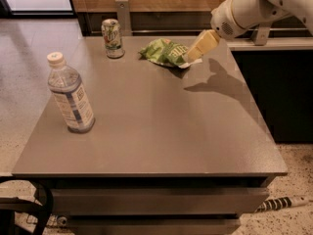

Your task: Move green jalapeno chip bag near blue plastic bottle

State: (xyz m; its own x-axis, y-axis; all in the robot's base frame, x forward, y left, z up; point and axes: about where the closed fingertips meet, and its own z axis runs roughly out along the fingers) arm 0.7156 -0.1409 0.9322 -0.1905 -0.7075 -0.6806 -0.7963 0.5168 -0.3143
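Note:
The green jalapeno chip bag (165, 52) lies crumpled on the far part of the grey table (156, 126), right of centre. The gripper (194, 54) hangs from the white arm at the upper right, its cream fingers pointing down-left, its tip at the bag's right edge. The blue plastic bottle (71, 94) stands upright near the table's left edge, well apart from the bag.
A green-and-white soda can (112, 38) stands at the table's far edge, left of the bag. A wooden wall and a metal rail run behind the table. A dark cabinet stands at the right. Speckled floor surrounds the table.

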